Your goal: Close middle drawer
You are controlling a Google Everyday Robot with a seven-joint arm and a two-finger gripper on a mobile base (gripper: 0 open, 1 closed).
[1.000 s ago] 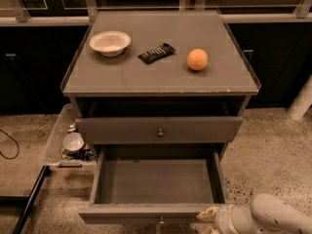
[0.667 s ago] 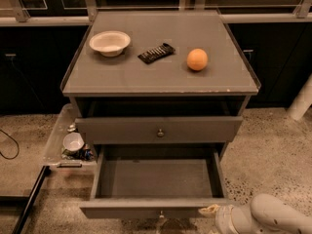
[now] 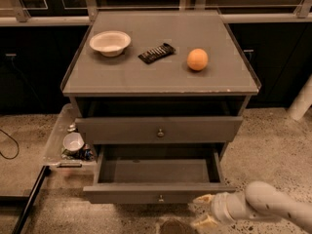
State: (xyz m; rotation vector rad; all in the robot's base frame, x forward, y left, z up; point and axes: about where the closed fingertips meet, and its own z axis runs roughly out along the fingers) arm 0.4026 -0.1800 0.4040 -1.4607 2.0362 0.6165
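Over the last second we see the middle drawer (image 3: 131, 194) slide back toward the cabinet, its front now farther from us than before, so we judge the closing push is under way but far from finished. The gripper (image 3: 201, 211) sits low at the near right, just by the right end of the drawer front, its fingers (image 3: 204, 199) spread fairly wide and holding nothing. The drawer is a wide, shallow grey box, empty inside, with a small round knob (image 3: 161, 198) at centre, still jutting well out below the upper drawer (image 3: 195, 129).
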